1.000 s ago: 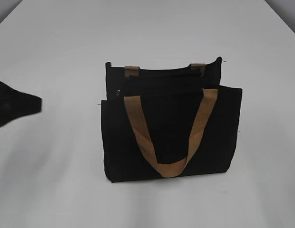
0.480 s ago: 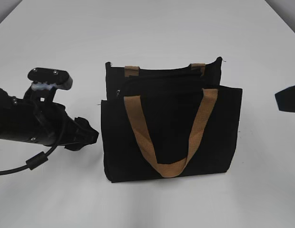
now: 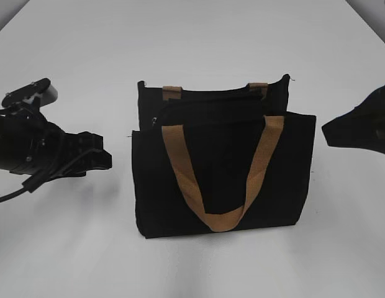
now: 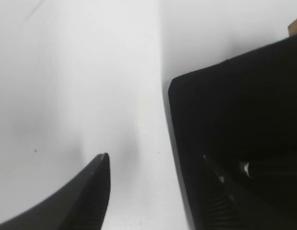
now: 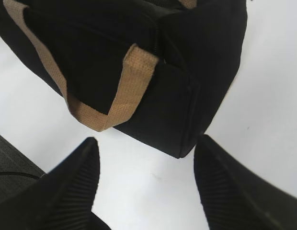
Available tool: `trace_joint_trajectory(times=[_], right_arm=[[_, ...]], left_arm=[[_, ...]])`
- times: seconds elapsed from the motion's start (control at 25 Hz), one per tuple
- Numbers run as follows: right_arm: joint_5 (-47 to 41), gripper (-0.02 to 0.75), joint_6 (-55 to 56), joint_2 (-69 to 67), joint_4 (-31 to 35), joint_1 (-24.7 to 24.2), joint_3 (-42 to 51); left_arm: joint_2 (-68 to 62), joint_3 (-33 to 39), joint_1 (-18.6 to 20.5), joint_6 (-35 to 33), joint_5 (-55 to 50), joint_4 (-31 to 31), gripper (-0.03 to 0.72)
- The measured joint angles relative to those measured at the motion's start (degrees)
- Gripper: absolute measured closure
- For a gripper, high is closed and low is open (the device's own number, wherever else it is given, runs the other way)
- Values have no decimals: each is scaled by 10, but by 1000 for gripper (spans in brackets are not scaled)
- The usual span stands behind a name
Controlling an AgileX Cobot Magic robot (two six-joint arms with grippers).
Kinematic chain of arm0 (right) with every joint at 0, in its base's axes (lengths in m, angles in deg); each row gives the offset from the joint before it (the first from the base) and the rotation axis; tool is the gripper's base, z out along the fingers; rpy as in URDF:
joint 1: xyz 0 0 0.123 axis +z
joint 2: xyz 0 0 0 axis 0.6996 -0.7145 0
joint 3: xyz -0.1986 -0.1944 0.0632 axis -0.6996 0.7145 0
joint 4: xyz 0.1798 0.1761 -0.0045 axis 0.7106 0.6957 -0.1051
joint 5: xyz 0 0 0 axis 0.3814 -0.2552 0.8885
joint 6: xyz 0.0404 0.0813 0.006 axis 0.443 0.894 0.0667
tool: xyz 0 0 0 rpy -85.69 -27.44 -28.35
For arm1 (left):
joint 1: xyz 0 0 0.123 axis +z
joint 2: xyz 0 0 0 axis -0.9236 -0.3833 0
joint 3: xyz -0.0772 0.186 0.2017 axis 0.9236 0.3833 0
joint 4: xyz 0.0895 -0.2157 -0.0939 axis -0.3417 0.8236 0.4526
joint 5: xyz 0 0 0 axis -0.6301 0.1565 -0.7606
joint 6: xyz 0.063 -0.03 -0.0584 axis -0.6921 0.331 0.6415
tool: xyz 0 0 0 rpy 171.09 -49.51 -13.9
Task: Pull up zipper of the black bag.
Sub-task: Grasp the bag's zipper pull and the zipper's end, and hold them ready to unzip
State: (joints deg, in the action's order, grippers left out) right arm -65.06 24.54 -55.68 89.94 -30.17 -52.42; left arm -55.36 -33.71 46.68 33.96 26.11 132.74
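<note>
- Your black bag (image 3: 223, 167) stands upright at the centre of the white bench (image 3: 199, 43), its front pocket panel facing the exterior camera.
- One tan handle (image 3: 220, 180) hangs down the front panel in a U shape; two short tan tabs show along the back top edge, at about 11 and 1 o'clock from the bag's middle.
- The zipper (image 3: 154, 121) is a small pale glint at the left end of the bag's top track, roughly 10 o'clock from the bag's centre. It is too small for you to read more than that.
- Your left gripper (image 3: 96, 158) sits at 9 o'clock of the bag, near its left edge but apart from it. In the left wrist view its fingers (image 4: 91, 196) are spread with bare bench between them, so it is released and grasps nothing; the bag's corner (image 4: 234, 124) fills the right side of that view.
- Your right gripper (image 3: 341, 130) comes in at 3 o'clock of the bag, clear of its right edge. In the right wrist view its ribbed fingers (image 5: 72, 187) stand wide apart, released, with the bag's lower corner (image 5: 187, 96) and handle loop (image 5: 119, 96) just beyond them.
</note>
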Motion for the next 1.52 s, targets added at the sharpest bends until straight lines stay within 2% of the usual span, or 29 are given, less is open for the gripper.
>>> trace_joint_trajectory(times=[0.08, 0.16, 0.32, 0.44, 0.6, 0.84, 0.92, 1.0, 1.08, 1.2, 1.24, 1.36, 1.52], right_arm=[[0, 258, -6, 0, 0, 1, 0], [1, 258, -8, 0, 0, 1, 0], [2, 258, -9, 0, 0, 1, 0], [2, 258, -9, 0, 0, 1, 0], [2, 258, -10, 0, 0, 1, 0], [2, 258, -10, 0, 1, 1, 0], [2, 258, -10, 0, 3, 1, 0], [2, 258, -10, 0, 11, 1, 0], [2, 258, -10, 0, 19, 1, 0], [2, 258, -10, 0, 22, 1, 0], [2, 258, -10, 0, 22, 1, 0], [2, 258, -10, 0, 23, 1, 0], [2, 258, -11, 0, 23, 1, 0]], left_arm=[[0, 0, 34, 0, -53, 9, 263], [0, 0, 51, 0, -90, 1, 263], [0, 6, 44, 0, -90, -58, 263], [0, 37, 36, 7, -64, -78, 263], [0, 67, 35, 16, 37, -88, 267], [-7, 70, 35, 37, 288, -102, 297], [-19, 69, 35, 111, 375, -163, 299], [-33, 69, 36, 219, 437, -257, 299], [-47, 69, 36, 360, 496, -388, 300], [-61, 69, 36, 517, 547, -591, 300], [-62, 71, 36, 554, 555, -653, 300], [-63, 101, 34, 622, 588, -781, 301], [-65, 202, 35, 668, 705, -867, 301]])
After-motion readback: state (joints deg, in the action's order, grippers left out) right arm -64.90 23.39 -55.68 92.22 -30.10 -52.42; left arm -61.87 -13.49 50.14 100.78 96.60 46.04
